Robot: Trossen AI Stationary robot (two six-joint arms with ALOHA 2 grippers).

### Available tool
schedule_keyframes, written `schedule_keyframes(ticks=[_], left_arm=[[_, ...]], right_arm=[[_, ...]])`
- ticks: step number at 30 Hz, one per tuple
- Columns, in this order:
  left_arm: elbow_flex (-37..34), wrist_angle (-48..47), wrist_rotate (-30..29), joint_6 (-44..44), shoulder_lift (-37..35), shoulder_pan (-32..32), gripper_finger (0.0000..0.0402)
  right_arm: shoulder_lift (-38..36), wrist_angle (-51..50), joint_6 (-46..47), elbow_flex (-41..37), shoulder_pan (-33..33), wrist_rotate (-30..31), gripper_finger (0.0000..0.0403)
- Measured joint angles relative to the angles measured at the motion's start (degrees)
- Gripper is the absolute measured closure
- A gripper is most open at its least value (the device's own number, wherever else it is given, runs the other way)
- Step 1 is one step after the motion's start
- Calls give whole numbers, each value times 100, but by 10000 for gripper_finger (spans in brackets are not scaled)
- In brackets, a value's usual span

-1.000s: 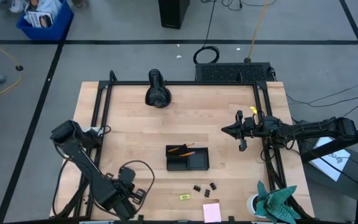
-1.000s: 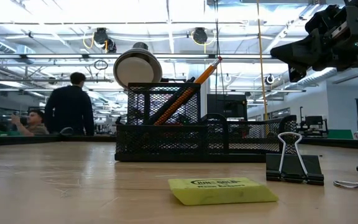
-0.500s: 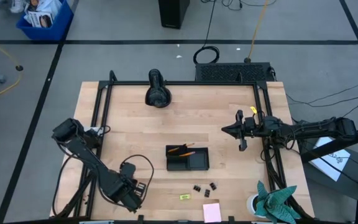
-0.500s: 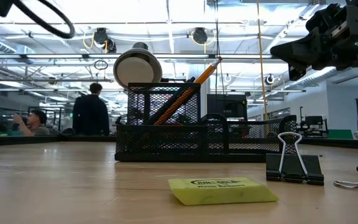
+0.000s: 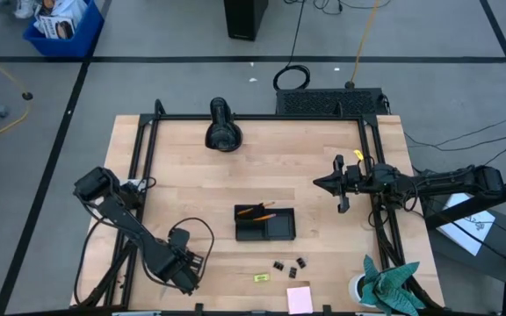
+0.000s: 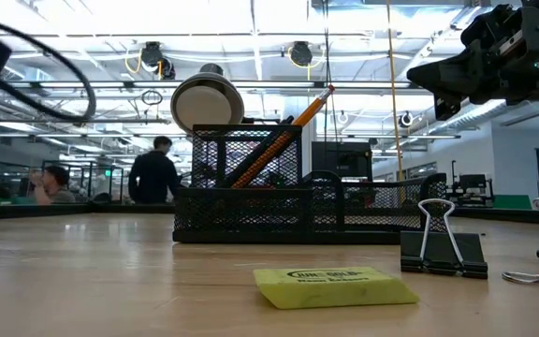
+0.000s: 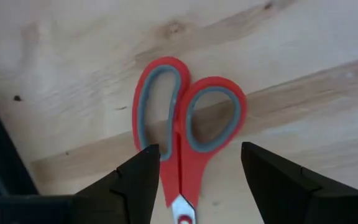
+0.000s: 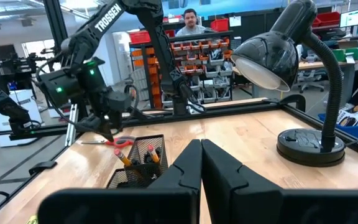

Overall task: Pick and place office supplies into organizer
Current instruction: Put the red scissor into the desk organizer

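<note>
Left gripper (image 7: 194,186) hangs part open, empty, astride the red scissors (image 7: 185,127) at the table's seven o'clock. Lower squarely, then close just below the handle loops.

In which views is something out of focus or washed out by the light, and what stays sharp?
Low view: ceiling lights blow out the top, the people behind are soft, while the yellow piece and binder clip stay sharp. Left wrist view: the scissors are sharp, the near fingers slightly blurred. High view: even light, only faint shadows.
</note>
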Motion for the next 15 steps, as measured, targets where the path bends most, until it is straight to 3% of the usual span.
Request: schedule_keyframes(ticks=[15], left_arm=[[-1128,1558,51,40,-61,0,170]], right_arm=[[2,-3,-44,0,1,2,399]])
